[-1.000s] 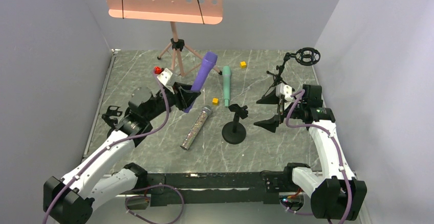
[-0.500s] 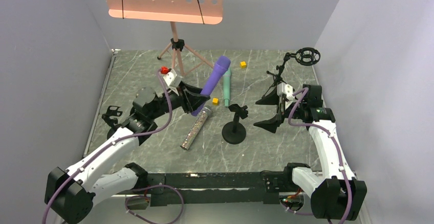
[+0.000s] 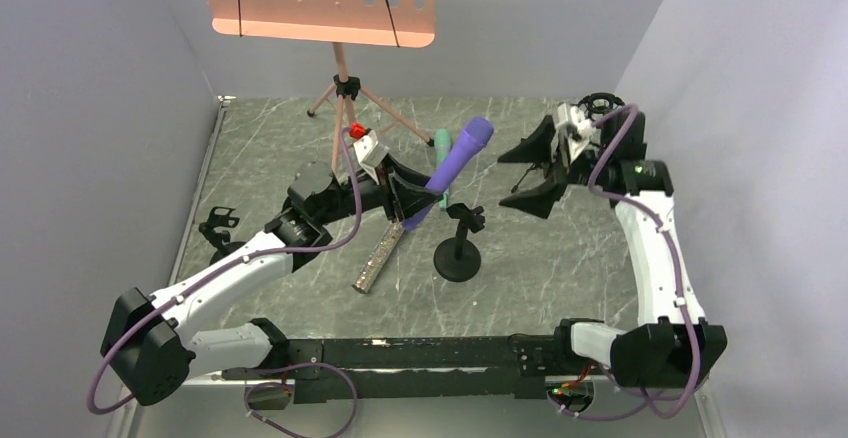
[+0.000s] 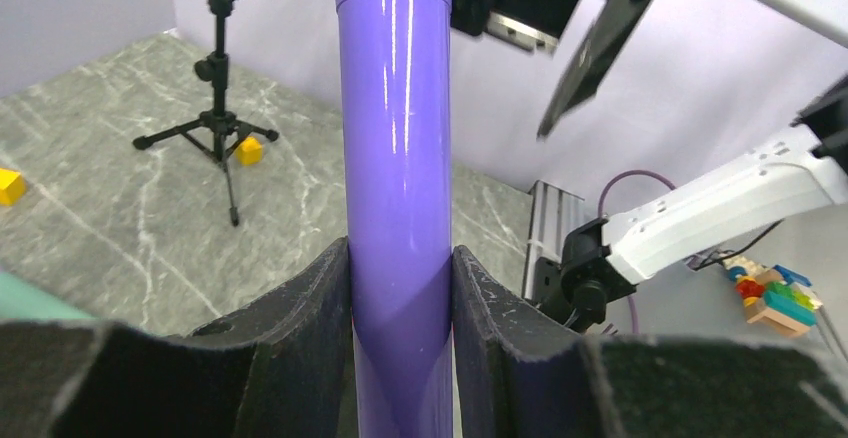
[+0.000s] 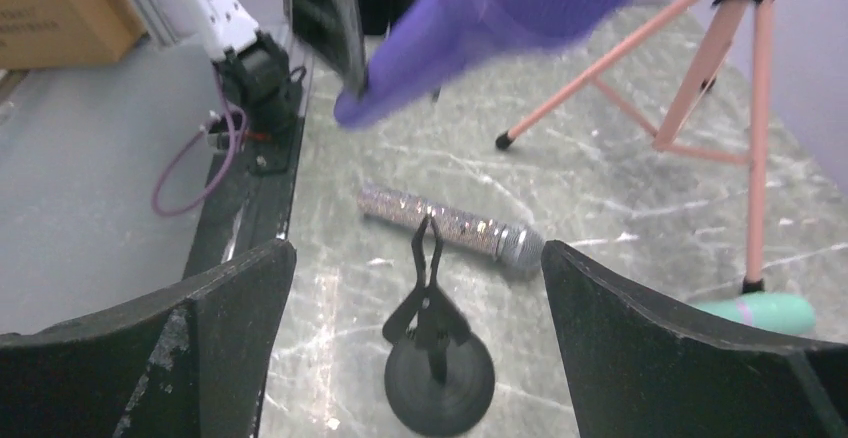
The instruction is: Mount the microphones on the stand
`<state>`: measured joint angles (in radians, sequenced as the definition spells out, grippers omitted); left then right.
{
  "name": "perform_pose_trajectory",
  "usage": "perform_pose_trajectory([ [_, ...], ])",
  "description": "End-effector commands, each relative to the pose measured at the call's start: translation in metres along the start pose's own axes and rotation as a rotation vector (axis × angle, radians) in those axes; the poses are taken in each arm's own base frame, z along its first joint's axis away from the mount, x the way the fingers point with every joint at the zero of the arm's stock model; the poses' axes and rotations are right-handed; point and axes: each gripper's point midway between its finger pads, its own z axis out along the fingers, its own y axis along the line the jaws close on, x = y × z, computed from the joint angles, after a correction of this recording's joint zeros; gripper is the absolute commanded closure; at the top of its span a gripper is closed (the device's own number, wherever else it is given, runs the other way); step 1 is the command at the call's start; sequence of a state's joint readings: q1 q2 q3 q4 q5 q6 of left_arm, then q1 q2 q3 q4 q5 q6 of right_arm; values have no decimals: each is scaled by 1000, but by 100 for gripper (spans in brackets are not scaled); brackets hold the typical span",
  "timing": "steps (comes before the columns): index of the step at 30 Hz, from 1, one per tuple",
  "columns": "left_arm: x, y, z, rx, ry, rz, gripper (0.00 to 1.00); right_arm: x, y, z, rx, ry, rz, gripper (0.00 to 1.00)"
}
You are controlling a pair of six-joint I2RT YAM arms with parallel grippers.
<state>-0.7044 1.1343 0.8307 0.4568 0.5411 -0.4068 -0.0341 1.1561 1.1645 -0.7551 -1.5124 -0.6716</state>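
My left gripper (image 3: 413, 199) is shut on the purple microphone (image 3: 453, 168) and holds it tilted in the air, just left of the round-base clip stand (image 3: 457, 257). Its fingers (image 4: 310, 303) pinch the purple body (image 4: 395, 158). My right gripper (image 3: 535, 171) is open and empty, raised to the right of the purple microphone's head; its view shows the microphone (image 5: 500, 18) and the clip stand (image 5: 437, 353) below. The glittery microphone (image 3: 381, 250) lies on the table left of the stand. The teal microphone (image 3: 442, 144) lies behind, partly hidden.
A pink music stand (image 3: 340, 18) on a tripod stands at the back. A black tripod mic stand with a shock mount (image 3: 598, 106) is at the back right, behind my right arm. A black clip (image 3: 215, 226) lies at the left.
My left gripper has carried the purple microphone right and up, towards the clip stand. My right arm has lifted and moved back, its gripper now near the microphone's head.
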Motion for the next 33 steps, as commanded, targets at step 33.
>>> perform_pose_trajectory([
  [33,-66,-53,6,146,-210,39,100,-97,0,2,77,-99,147,0],
])
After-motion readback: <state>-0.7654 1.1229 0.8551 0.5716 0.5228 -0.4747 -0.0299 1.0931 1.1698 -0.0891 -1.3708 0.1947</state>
